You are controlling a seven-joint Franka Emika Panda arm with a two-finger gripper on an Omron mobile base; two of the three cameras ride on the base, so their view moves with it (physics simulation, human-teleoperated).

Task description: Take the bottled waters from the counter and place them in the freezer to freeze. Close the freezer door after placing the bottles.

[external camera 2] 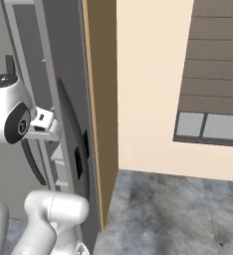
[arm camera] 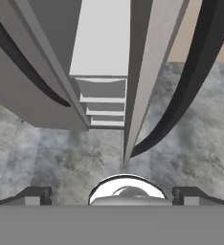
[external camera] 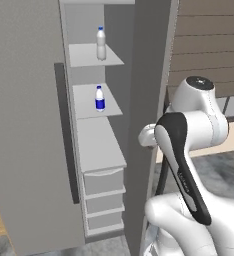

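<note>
The freezer [external camera: 96, 145] stands open, with white shelves and drawers [arm camera: 103, 98] inside. The plain bottled water [external camera: 101, 44] stands upright on the upper shelf. The one with the dark blue label [external camera: 100, 98] stands on the shelf below. The freezer door [external camera: 146, 70] is swung out, its edge toward me, and its dark curved handle [external camera 2: 71, 124] and black dispenser panel [external camera 2: 80, 158] face right. My gripper [arm camera: 112, 198] is open and holds nothing. It looks down along the door's edge [arm camera: 135, 81], with the hand [external camera: 147, 135] close beside that edge. The counter is out of view.
The other grey door [external camera: 29, 125] with its dark handle [external camera: 66, 135] borders the compartment on the left. A wooden side panel [external camera 2: 101, 99] stands right of the freezer door. Beyond lie a peach wall [external camera 2: 148, 89], a window [external camera 2: 210, 127] and grey stone floor [external camera 2: 178, 214].
</note>
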